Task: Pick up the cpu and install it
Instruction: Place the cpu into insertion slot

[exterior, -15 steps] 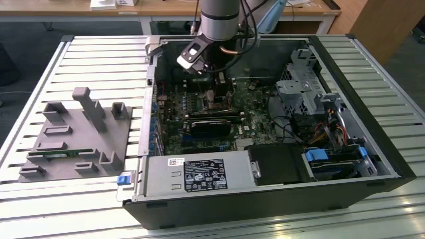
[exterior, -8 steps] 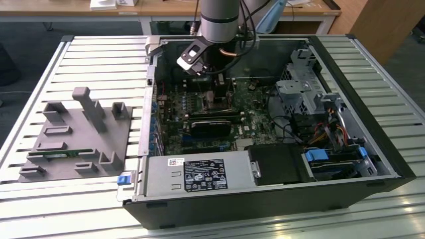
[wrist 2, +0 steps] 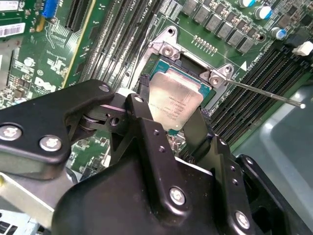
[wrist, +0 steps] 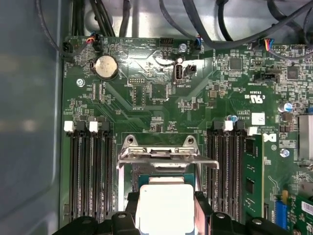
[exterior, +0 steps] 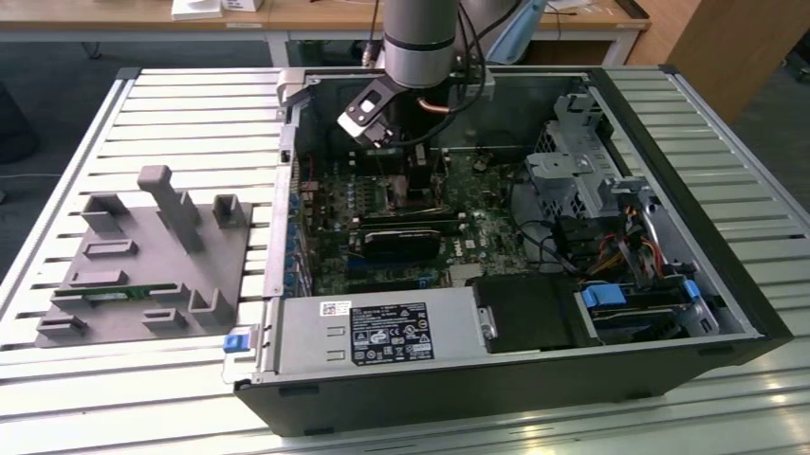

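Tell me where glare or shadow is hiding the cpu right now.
First wrist view: glare washes the cpu top to plain white. Second wrist view: its lid is evenly lit, faint marks visible, clamped in the gripper. Exterior view: the spot under the arm inside the computer case lies in shade.

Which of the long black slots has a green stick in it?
The outermost slot, farthest from the cpu, in the bank away from the grey case wall; the other slots look empty.

gripper [wrist 2: 171, 115] gripping cpu [wrist 2: 175, 102], at mobo socket [wrist 2: 188, 66]
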